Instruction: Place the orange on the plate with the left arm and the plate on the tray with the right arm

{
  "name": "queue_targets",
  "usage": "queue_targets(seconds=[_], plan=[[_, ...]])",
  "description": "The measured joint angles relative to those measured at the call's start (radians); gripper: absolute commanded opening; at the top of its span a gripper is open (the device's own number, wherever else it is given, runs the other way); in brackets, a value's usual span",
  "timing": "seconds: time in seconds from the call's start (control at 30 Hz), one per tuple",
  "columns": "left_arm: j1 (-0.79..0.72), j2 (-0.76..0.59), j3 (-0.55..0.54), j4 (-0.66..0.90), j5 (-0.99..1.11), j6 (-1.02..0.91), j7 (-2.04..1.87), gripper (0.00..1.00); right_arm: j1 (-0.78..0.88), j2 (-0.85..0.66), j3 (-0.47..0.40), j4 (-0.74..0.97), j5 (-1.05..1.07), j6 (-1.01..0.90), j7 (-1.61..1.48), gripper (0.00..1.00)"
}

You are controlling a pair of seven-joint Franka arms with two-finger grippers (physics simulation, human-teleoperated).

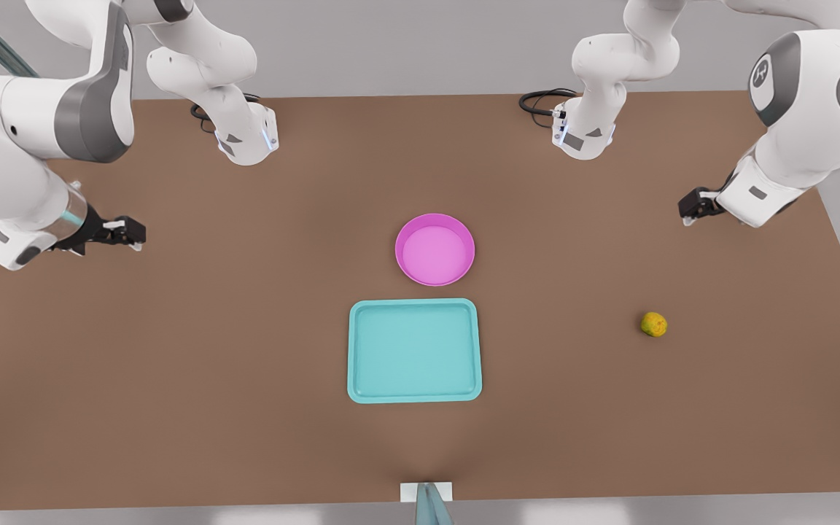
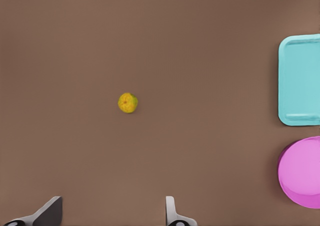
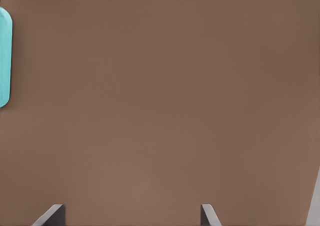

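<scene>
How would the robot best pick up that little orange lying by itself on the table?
Probably straight down from above, closing the fingers across its widest middle. The orange is small and round, resting alone on the bare brown table, apart from the tray and plate, so nothing blocks a top approach. The left hand is open, near the front view's right edge, nearest the orange.

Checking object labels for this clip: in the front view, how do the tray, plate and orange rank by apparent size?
Largest to smallest:
1. tray
2. plate, somewhat narrower than the tray
3. orange, far the smallest

All three lie on the table, so the order looks safe.
</scene>
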Motion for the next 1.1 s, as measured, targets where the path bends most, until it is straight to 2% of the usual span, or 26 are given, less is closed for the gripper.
queue_targets(seconds=[0.07, 0.17, 0.27, 0.33, 0.53, 0.67, 1.1], plan=[[-0.008, 0.009, 0.003, -0.006, 0.001, 0.011, -0.001, 1.00, -0.001, 0.002, 0.000, 0.000, 0.000, 0.018, -0.007, 1.00], [0.004, 0.205, 0.063, -0.036, -0.002, 0.029, -0.011, 1.00, 0.000, 0.032, 0.000, 0.006, 0.000, 0.034, -0.015, 1.00], [0.064, 0.363, 0.101, -0.169, -0.004, 0.185, -0.012, 1.00, 0.007, 0.070, 0.000, 0.015, 0.001, 0.042, -0.022, 1.00], [0.097, 0.415, 0.107, -0.254, -0.008, 0.319, 0.004, 1.00, 0.006, 0.082, 0.000, 0.017, 0.001, 0.046, -0.026, 1.00], [0.106, 0.482, 0.118, -0.343, -0.009, 0.606, 0.069, 1.00, -0.006, 0.107, -0.002, 0.019, 0.001, 0.053, -0.036, 1.00], [0.106, 0.518, 0.118, -0.349, -0.013, 0.721, 0.101, 1.00, -0.004, 0.113, -0.002, 0.020, 0.002, 0.056, -0.040, 1.00], [0.106, 0.598, 0.115, -0.349, -0.015, 0.829, 0.166, 1.00, -0.004, 0.128, -0.001, 0.019, 0.003, 0.056, -0.049, 1.00]])
